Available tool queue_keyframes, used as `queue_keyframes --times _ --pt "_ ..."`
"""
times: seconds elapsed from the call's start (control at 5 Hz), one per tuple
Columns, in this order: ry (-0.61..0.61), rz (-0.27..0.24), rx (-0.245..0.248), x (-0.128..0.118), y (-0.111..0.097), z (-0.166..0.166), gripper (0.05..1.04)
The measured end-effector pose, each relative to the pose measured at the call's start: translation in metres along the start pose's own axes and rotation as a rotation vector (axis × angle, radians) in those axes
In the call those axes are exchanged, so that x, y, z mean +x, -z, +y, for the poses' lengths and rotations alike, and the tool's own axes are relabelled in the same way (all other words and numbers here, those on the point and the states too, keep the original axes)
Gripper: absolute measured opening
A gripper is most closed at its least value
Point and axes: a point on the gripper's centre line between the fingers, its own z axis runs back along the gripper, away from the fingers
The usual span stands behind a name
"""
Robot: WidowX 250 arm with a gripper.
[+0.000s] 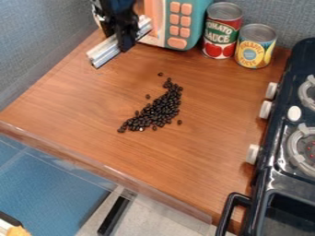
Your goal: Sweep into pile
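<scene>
wood-brown surface [203, 152]: black beans [161, 109] lie in a curved heap; behind them, to the left, fingers [127, 41] pinch a bar [104, 52].

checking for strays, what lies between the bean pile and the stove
One stray bean just off the pile, then bare counter to the stove, in the camera view.

Glossy beans [161, 110], smooth wood grain

The counter [92, 110] is smooth, wood-grained, with a soft sheen. The bar [104, 51] looks like silvery metal. Bare metal tops the cans [225, 9], whose labels [255, 52] look like paper. The microwave [199, 27] is smooth plastic. The stove [268, 179] is glossy, its knobs [265, 109] pale plastic; the wall [43, 41] cloth-like, rough.
</scene>
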Motion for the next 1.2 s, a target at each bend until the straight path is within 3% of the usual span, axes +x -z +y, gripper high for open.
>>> queue_keyframes --times 0.2,0.6,1.0,1.2 --pt "0.008 0.091 0.025 0.003 0.016 0.018 0.409" --pt "0.113 0.299 -0.005 -0.005 0.056 0.036 0.409" --pt "0.312 0.276 -0.071 -0.003 0.062 0.03 0.409" --pt "0.341 0.25 -0.114 -0.001 0.064 0.023 0.409"
